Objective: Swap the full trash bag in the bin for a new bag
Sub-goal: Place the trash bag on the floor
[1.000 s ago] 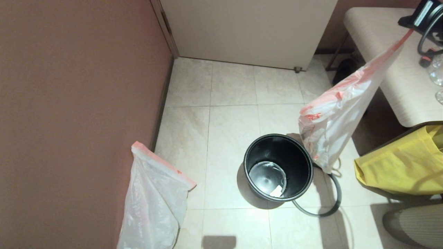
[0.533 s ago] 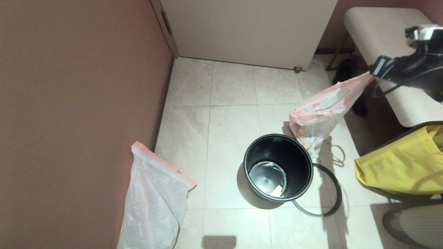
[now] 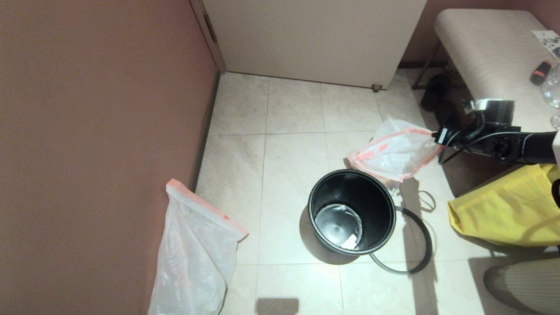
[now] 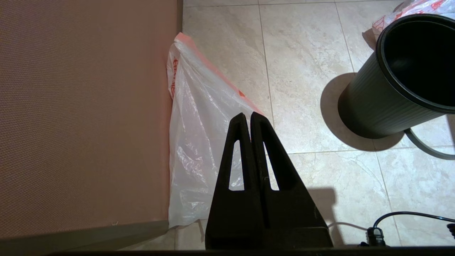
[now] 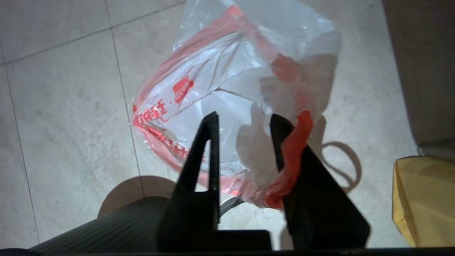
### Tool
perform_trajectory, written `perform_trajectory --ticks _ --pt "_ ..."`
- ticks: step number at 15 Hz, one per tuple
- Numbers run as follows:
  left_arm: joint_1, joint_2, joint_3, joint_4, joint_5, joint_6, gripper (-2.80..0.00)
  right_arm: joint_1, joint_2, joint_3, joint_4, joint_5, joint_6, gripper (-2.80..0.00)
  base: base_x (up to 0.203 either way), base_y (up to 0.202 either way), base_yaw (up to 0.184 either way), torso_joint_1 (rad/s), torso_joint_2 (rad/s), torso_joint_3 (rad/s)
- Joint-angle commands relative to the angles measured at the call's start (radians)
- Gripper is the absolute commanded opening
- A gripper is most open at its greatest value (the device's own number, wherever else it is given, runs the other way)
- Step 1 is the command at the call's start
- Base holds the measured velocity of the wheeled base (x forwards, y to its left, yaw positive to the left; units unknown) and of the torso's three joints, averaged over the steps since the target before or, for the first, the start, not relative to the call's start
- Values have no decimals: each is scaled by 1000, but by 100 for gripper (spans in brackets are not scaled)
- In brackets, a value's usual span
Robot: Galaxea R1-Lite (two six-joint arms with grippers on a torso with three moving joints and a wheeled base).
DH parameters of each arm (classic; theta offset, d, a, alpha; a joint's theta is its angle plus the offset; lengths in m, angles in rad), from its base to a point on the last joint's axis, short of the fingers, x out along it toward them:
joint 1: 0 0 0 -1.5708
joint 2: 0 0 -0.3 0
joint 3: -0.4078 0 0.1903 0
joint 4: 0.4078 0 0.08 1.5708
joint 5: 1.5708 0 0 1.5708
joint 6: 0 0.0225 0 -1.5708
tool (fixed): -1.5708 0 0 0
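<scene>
Full bag (image 5: pixel 227 81): thin translucent white plastic, pink-red hem with red print, crumpled, rubbish showing through its lower part. It lies slumped on the floor tiles (image 3: pixel 293 144) directly ahead of the right gripper (image 5: pixel 245 121), whose fingers stand apart. A strand of the red hem drapes over one finger (image 5: pixel 284 142); whether the bag is held cannot be told. In the head view the right gripper (image 3: pixel 437 136) sits low at the bag's (image 3: pixel 393 153) far-right corner.

Bin (image 3: pixel 352 212): black, upright, unlined, shiny base visible inside, just beside the full bag on the robot's side of it. Grey hoop (image 3: pixel 415 245) lies on the floor against the bin's base. Yellow bag (image 3: pixel 507 210) sits near, beneath the right arm.

New bag (image 3: pixel 197 253): translucent white, pink-red hem up, leaning on the wall (image 3: pixel 100 131), well apart from the right gripper, past the bin. Flat and empty.

Left gripper (image 4: pixel 251 119): fingers together, nothing between them, poised over the new bag (image 4: pixel 199 135), clear of it.
</scene>
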Motion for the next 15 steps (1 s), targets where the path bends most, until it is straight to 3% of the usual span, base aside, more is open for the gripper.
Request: perform_trajectory --ticks 1,6,8,10,12,15 --pt "0 1 0 -1 0 0 -280 3 21 -1 3 1 1 0 0 0 0 0 0 0" --pt "0 1 0 -1 0 -1 -280 1 -149 8 177 5 4 0 0 0 0 0 0 0" --pt "0 1 0 -1 0 0 -280 -2 -233 17 405 -4 -19 0 0 0 0 0 0 0" --pt "0 1 0 -1 0 0 -280 -5 -292 21 610 -39 -95 0 0 0 0 0 0 0" --pt "0 1 0 -1 0 0 -280 -6 -343 30 692 -90 -105 0 0 0 0 0 0 0" --pt "0 1 0 -1 0 0 -280 -1 -467 80 760 -93 -66 0 0 0 0 0 0 0"
